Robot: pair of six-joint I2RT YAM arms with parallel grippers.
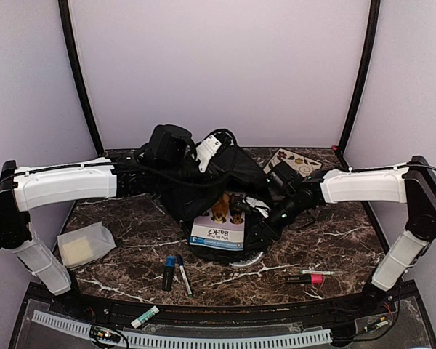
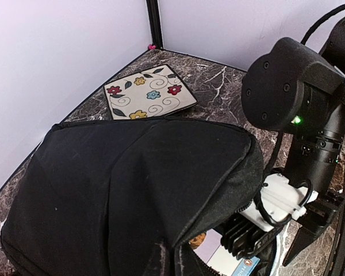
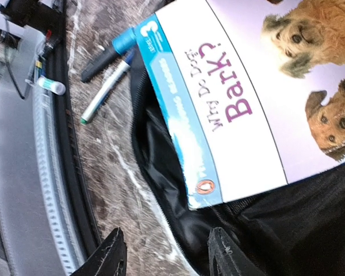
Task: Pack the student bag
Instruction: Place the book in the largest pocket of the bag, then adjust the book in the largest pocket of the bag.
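Observation:
The student bag (image 1: 203, 182), a large black backpack, lies mid-table with its top flap raised and its mouth open toward me. A book with dogs on its cover (image 1: 219, 222) sticks half out of the mouth; it fills the right wrist view (image 3: 247, 98). My left gripper (image 1: 207, 154) is at the raised flap (image 2: 132, 190). Its fingers are hidden under pinched fabric, and it seems shut on the flap. My right gripper (image 3: 167, 256) is open and empty. Its fingertips (image 3: 112, 253) straddle the bag's lower zipper rim (image 3: 161, 190), just beside the book's corner.
A blue-capped marker (image 1: 168, 270) and a pen (image 1: 183, 275) lie in front of the bag. A pink marker (image 1: 309, 278) lies front right, a white one (image 1: 145, 317) on the front rail. A translucent box (image 1: 83, 246) sits left, a flowered plate (image 2: 149, 92) back right.

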